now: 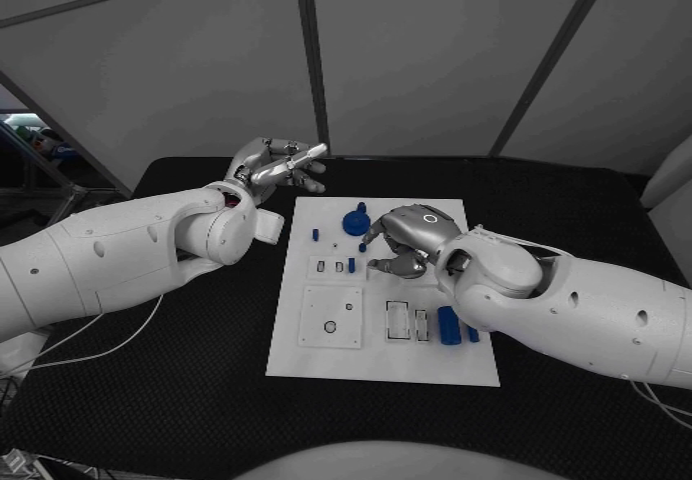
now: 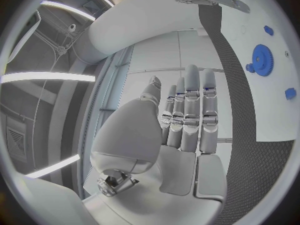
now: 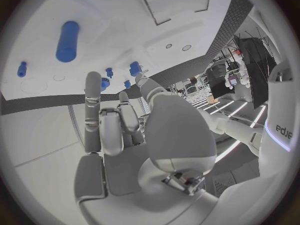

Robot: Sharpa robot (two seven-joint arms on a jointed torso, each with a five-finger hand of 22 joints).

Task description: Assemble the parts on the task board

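Task board (image 1: 433,372), a flat white rectangular plate, lies in the middle of the black textured table (image 1: 173,400), its long side running from 12 to 6 o'clock. Small blue parts sit on it: a blue toothed gear (image 1: 356,221) near the 12 o'clock end, a short blue peg (image 1: 316,235) just at 9 o'clock of the gear, and a long blue cylinder (image 1: 450,326) lying at the 4 o'clock side beside two rectangular cut-outs. A white square insert plate (image 1: 332,316) with a small oval hole rests at the board's 8 o'clock corner.

Left hand (image 1: 278,164), silver and many-fingered, hangs above the table off the board's 11 o'clock corner, palm turned sideways, fingers apart and holding nothing; the left wrist view shows them stretched out side by side (image 2: 187,117) with the gear (image 2: 262,60) well off to one side. Right hand (image 1: 408,238) reaches over the board's centre, just at 3 o'clock of the gear, fingers curled downward toward the small slots. Whether it pinches a part, I cannot tell; the right wrist view shows its fingers (image 3: 94,110) partly bent, with the cylinder (image 3: 67,41) lying apart.
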